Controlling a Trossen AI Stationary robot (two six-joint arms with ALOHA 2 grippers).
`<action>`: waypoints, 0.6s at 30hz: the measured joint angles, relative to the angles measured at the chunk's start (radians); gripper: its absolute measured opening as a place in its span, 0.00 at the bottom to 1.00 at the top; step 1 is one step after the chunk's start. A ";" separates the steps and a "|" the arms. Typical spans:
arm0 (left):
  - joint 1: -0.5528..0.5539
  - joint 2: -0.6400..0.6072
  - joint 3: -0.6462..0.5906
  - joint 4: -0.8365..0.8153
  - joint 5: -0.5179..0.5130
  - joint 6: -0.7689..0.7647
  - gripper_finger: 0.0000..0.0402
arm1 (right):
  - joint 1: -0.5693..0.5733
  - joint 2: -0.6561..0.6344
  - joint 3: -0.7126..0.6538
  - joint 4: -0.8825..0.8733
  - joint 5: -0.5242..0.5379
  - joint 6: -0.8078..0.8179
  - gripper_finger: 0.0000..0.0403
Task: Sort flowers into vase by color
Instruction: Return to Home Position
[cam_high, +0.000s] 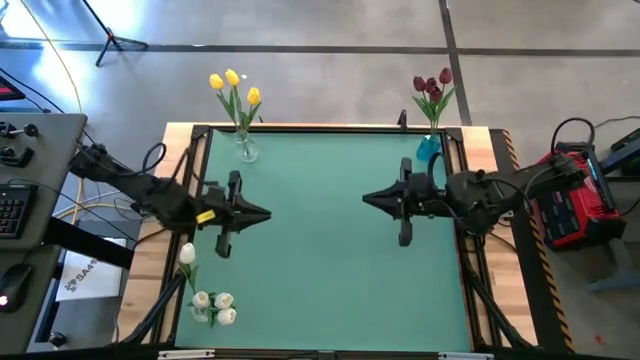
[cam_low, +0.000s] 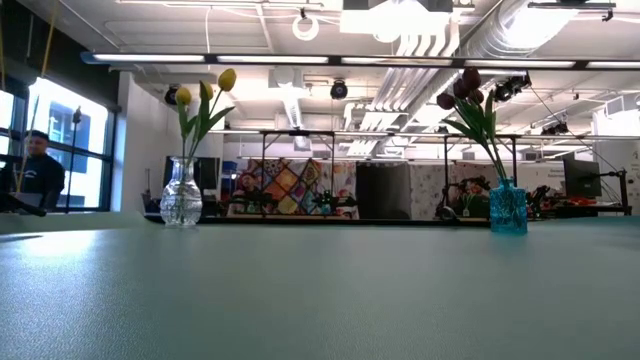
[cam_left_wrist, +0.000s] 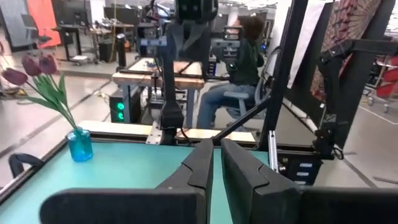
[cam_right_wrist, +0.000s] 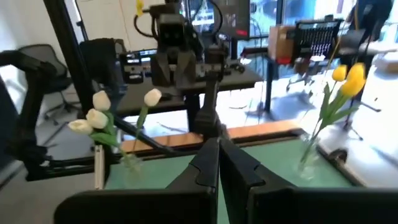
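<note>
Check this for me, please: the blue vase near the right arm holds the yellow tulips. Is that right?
Not quite. The blue vase near the right arm holds the dark red tulips, not the yellow ones. The high view shows it. The yellow tulips stand in the clear vase on the left arm's side.

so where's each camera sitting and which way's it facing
High: overhead, straight down on the green table; left arm and right arm enter from its sides.
Low: tabletop height, facing yellow tulips in a clear glass vase and dark red tulips in a blue glass vase; no arm.
Left wrist: past the left gripper toward right arm, dark red tulips.
Right wrist: past the right gripper toward left arm, white tulips.
Shared: high and low both show those vases.
</note>
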 joint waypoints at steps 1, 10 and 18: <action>0.018 0.002 0.000 0.000 0.023 -0.004 0.05 | 0.008 -0.005 0.000 0.002 0.011 -0.022 0.00; 0.093 -0.095 0.000 -0.030 0.048 0.056 0.01 | 0.062 -0.094 0.000 -0.134 0.138 -0.072 0.00; 0.098 -0.259 0.000 -0.310 -0.023 0.015 0.00 | 0.073 -0.156 -0.060 -0.102 0.174 -0.118 0.00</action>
